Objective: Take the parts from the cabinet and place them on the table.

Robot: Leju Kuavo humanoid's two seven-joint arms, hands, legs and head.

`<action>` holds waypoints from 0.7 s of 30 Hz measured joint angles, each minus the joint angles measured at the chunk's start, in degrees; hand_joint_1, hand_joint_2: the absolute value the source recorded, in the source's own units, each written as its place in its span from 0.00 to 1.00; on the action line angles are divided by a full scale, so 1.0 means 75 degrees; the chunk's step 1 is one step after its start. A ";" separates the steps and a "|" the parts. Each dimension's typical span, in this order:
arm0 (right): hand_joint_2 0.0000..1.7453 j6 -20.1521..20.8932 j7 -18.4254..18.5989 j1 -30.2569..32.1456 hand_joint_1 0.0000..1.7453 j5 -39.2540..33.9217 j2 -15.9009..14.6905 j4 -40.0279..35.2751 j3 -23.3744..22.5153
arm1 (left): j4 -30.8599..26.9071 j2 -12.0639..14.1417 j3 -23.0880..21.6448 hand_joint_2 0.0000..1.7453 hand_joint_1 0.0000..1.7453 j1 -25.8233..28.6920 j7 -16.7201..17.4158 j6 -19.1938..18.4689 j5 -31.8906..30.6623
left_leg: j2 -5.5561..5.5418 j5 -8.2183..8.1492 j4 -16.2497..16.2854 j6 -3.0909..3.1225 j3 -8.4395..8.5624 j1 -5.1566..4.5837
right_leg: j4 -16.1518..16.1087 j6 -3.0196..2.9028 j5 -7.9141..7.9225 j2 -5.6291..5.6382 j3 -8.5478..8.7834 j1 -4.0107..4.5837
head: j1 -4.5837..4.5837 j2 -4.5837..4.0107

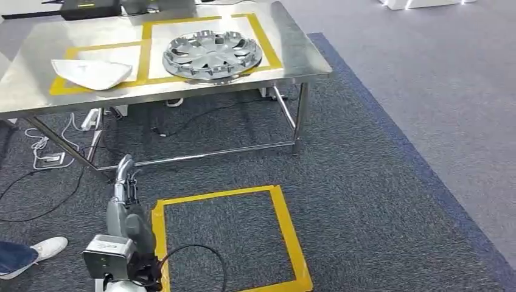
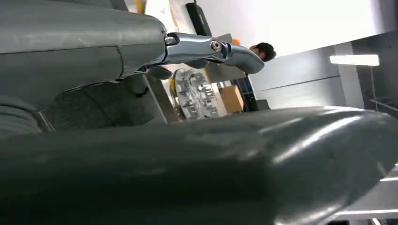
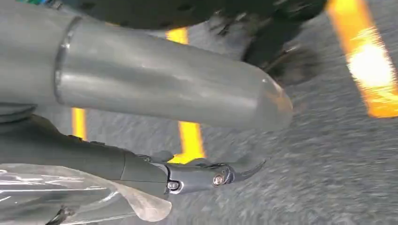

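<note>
**A:** Head view is showing a silver wheel cover (image 1: 212, 55) lying flat inside the right yellow-taped box on the steel table (image 1: 292, 42), with a white bagged part (image 1: 92, 73) sitting in the left box beside it, the two apart.

**B:** And the right hand?

**A:** Right wrist view is showing the right hand (image 3: 187, 136) hanging over grey carpet (image 3: 328, 154) and yellow tape, with a clear plastic bag (image 3: 70, 194) lying against its fingers. It seems to be holding the bag, though the contact itself is hidden, so I cannot tell for sure.

**B:** How is that bag likely to handle?

**A:** Light, limp and slippery, I'd judge. Film slides and bunches, so gripping a gathered fold or the stiff part inside looks safer than a loose flap.

**B:** The left hand?

**A:** The left hand (image 1: 125, 176) is held up in front of the table, fingers straight, holding nothing.

**B:** Room to move?

**A:** Open carpet is lying to the right, with a yellow taped floor square (image 1: 292, 243) ahead. A person's white shoe (image 1: 45, 248) and loose cables (image 1: 42, 152) are crowding the left, and the table's near edge overhangs the crossbar.
</note>
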 joint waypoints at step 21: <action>0.00 -0.1181 0.0662 0.0004 0.00 0.1141 0.0289 0.0067 0.1280 | 0.0218 -0.0093 0.0017 0.00 0.00 -0.0064 0.0714 0.0105 -0.1539 | 0.0448 0.0917 -0.1985 0.0194 0.0695 -0.0071 | 0.0056 0.0232 -0.0119 -0.0569 0.0047 0.0048 | 0.0096 0.0000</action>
